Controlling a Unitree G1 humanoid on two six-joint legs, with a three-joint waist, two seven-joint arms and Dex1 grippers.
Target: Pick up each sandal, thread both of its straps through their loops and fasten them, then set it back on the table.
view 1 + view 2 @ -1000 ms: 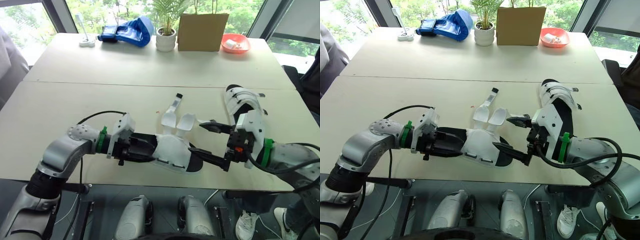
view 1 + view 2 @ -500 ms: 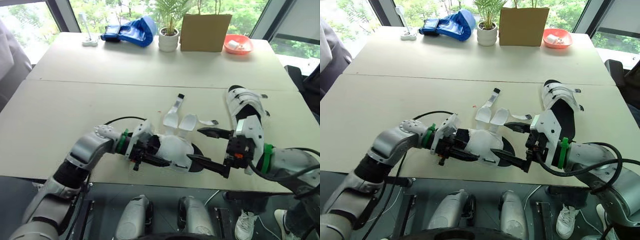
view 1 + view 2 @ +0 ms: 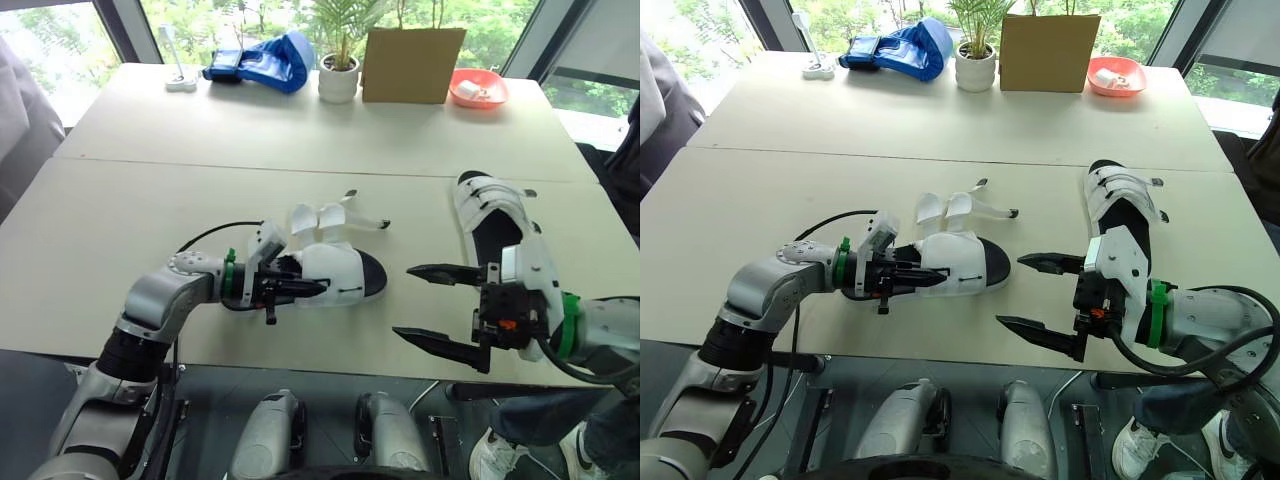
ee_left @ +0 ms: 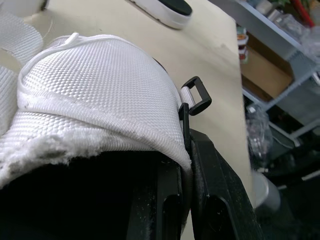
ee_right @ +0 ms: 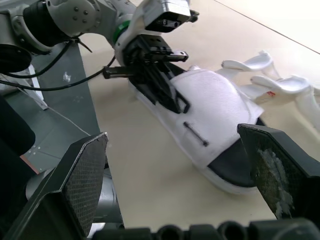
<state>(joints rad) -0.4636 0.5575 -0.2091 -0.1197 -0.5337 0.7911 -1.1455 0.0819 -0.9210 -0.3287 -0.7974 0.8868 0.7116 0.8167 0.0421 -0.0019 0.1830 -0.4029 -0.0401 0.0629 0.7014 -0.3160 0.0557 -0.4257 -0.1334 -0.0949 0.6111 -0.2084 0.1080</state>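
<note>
A white mesh sandal [image 3: 338, 270] with a black sole lies on the table near its front edge. Its two straps [image 3: 322, 214] hang loose and unfastened toward the far side. My left gripper [image 3: 303, 288] is shut on the heel-side edge of the mesh upper [image 4: 100, 95], beside a black loop [image 4: 196, 95]. To the sandal's right, near the table's front edge, my right gripper [image 3: 404, 301] is open wide and apart from it. A second sandal [image 3: 495, 215] lies flat at the right with its straps across it.
Along the far edge stand a blue bag [image 3: 260, 62], a potted plant [image 3: 338, 78], a cardboard box [image 3: 412, 64] and a red bowl [image 3: 478, 90]. A white stand [image 3: 176, 82] is at the far left. A person's grey sleeve [image 3: 20, 125] shows at the left.
My left gripper closed on the sandal's upper and drew the sandal left, away from the right gripper. The right gripper pulled back toward the table's front edge, still open.
</note>
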